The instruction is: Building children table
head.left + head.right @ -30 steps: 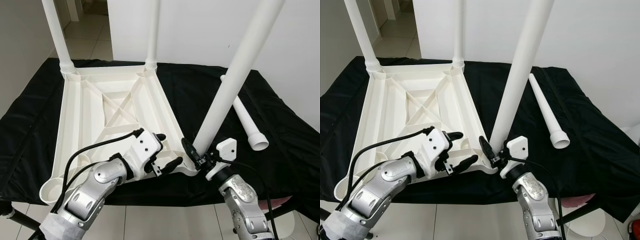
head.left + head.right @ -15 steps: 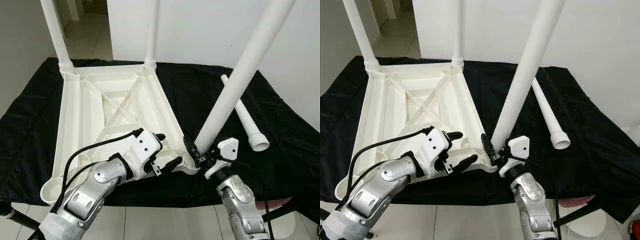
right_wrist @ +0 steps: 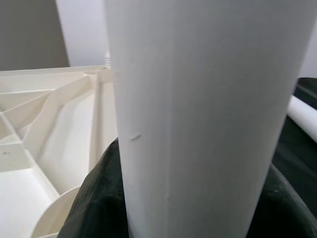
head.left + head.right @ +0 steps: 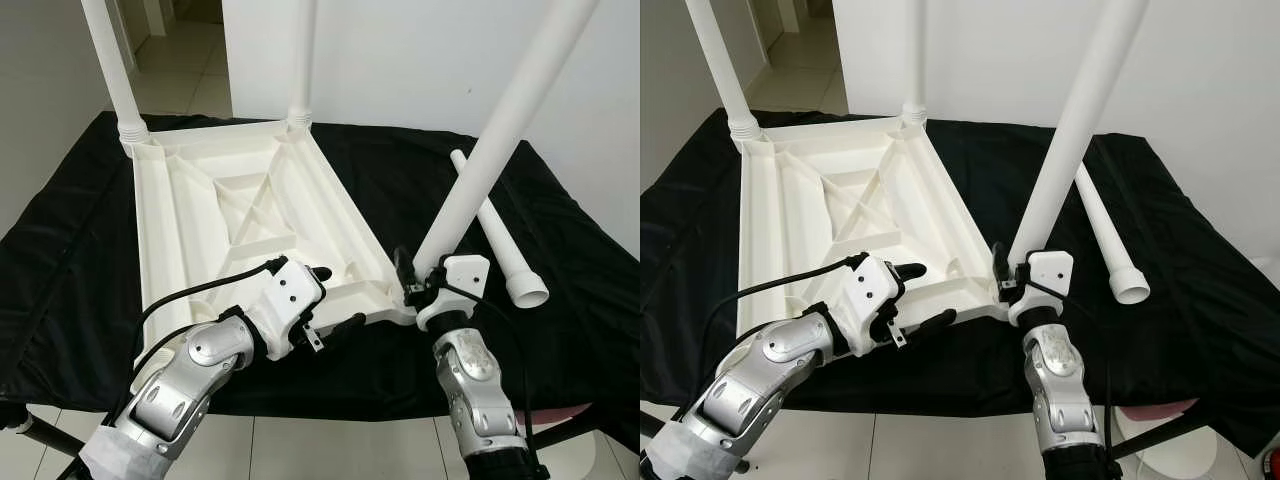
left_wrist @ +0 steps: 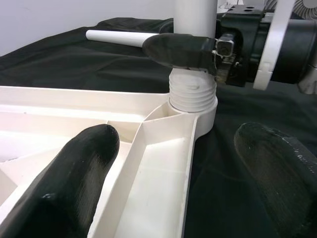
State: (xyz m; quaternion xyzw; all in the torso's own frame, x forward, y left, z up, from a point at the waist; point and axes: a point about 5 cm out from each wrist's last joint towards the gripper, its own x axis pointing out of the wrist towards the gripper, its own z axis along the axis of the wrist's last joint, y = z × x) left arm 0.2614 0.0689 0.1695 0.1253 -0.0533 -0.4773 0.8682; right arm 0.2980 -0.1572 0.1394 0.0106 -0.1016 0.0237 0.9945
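The white tabletop (image 4: 240, 220) lies upside down on the black cloth. Two white legs (image 4: 105, 60) (image 4: 303, 60) stand in its far corners. My right gripper (image 4: 412, 285) is shut on a third leg (image 4: 500, 130) just above its threaded end (image 5: 192, 96). That end sits at the near right corner socket, and the leg leans to the right. The same leg (image 3: 208, 124) is very close in the right wrist view. My left gripper (image 4: 338, 297) is open. Its fingers (image 5: 74, 178) stand on either side of the near rim, left of that corner.
A fourth loose leg (image 4: 495, 235) lies on the cloth to the right, its wide end toward me. The black cloth (image 4: 580, 300) hangs over the front edge. A white wall stands behind, and tiled floor shows at the far left.
My right gripper has carried the leg's base right and away from me. The tabletop's near right corner has swung with it. My left gripper has barely moved.
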